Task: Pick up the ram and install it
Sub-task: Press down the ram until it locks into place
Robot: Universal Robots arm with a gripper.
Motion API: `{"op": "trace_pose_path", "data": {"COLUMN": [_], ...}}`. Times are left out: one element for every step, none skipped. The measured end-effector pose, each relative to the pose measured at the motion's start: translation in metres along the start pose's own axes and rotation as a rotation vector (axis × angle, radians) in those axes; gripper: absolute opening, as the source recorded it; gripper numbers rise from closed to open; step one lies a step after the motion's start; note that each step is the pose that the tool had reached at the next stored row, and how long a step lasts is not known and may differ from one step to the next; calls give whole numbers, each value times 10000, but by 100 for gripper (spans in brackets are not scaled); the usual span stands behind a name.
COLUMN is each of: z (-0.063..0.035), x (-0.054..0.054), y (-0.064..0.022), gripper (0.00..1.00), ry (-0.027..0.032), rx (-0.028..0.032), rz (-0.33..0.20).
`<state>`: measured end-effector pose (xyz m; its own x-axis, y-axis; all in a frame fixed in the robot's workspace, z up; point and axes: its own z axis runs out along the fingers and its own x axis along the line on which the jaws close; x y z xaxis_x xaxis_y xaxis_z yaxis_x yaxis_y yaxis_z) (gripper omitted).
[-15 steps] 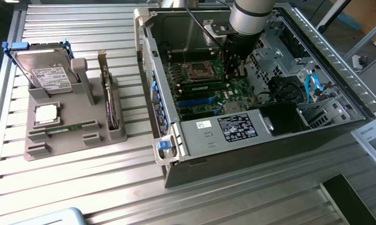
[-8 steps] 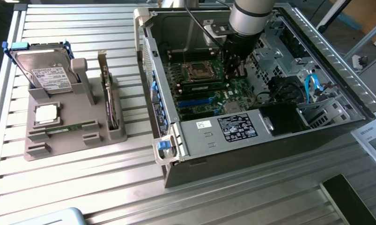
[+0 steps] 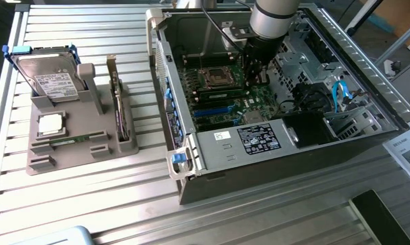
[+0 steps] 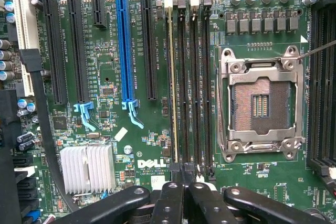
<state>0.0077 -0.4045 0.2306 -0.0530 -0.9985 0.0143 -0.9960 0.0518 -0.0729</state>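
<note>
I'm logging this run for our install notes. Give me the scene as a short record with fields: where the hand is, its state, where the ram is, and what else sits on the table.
hand: shut, inside the open computer case, low over the motherboard
ram: a thin stick standing in the memory slots, directly in front of the fingertips
CPU socket: empty, beside the memory slots
grey holder: on the table at the exterior view's left, holding a hard drive and an upright card

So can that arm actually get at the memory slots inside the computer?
Probably yes. The case lies with its side open, and the fingers sit shut just above the memory slots, with nothing in between.
</note>
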Motion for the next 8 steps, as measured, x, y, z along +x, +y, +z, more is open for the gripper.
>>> {"op": "trace_pose_path", "data": {"z": [-1,-13,-28,-58,-79,-92,-96,-107], "x": [0,-1,-1,0,1,1,1,2], "y": [0,-1,-2,-4,-6,-7,-7,-8], "gripper": [11,11,11,11,11,11,11,11], "ry": [-3,-10,-8,-1,0,1,4,9], "rx": [1,2,-1,-5,-6,-7,-7,-7], "rz": [0,1,1,1,0,0,0,0]}}
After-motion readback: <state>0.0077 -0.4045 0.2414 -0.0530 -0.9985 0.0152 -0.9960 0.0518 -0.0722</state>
